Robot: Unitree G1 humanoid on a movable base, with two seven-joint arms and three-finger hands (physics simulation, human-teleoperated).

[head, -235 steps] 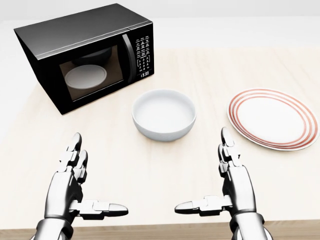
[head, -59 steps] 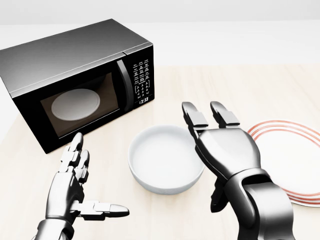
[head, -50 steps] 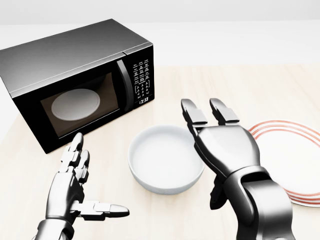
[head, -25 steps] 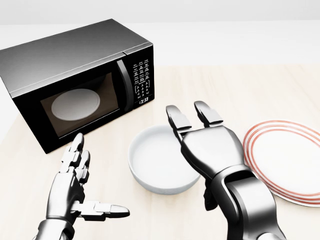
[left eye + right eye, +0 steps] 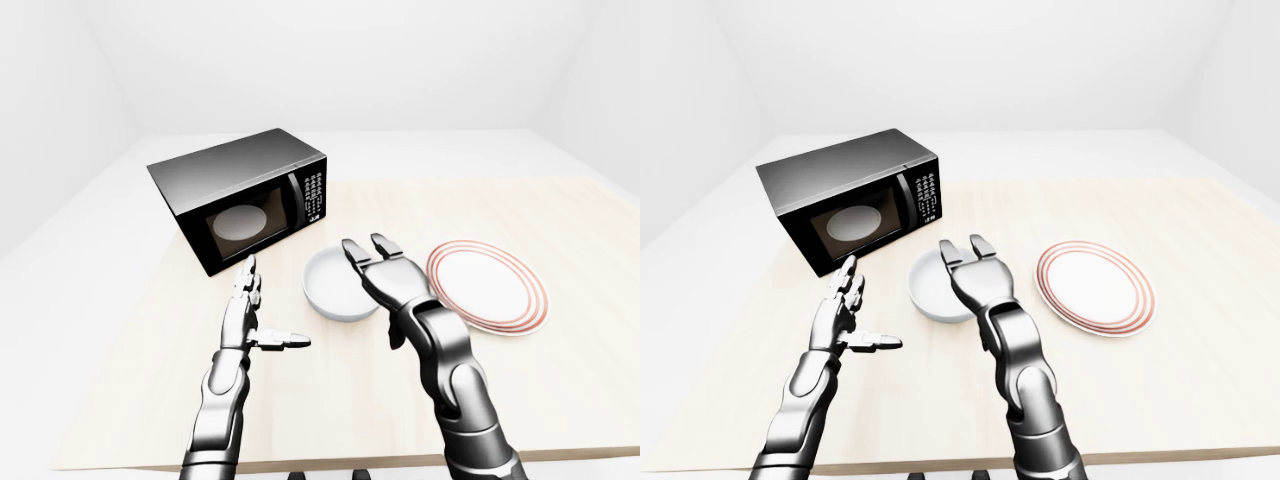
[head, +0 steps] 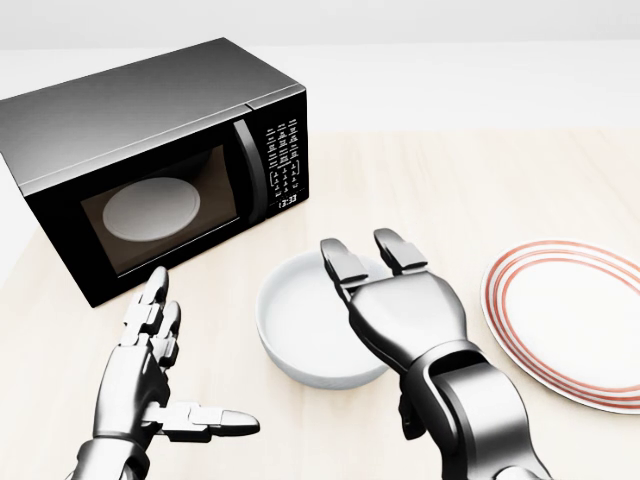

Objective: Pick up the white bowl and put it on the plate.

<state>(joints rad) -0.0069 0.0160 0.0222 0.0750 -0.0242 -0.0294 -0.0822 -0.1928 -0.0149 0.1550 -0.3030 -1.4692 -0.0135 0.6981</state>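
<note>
The white bowl [image 6: 303,328] stands on the wooden table [image 6: 480,180], between the microwave and the plate. To its right in the head view lies the white plate with red rings [image 6: 565,322], with nothing on it. My right hand [image 6: 385,318] hovers open over the bowl's right half, back toward the camera. Its fingers [image 6: 343,262] point up the view and hide the bowl's right rim. Whether it touches the bowl I cannot tell. Low on the left, my left hand [image 6: 190,372] is open, thumb out, holding nothing.
A black microwave [image 6: 150,160] with its door closed and a white turntable inside stands at the upper left, close to the bowl. The table's near edge [image 5: 330,462] runs along the bottom of the left-eye view, and white floor surrounds the table.
My right hand has slid slightly left, further over the bowl's right half, uncovering the plate's left edge. The left hand has stayed put. The bowl has not moved.
</note>
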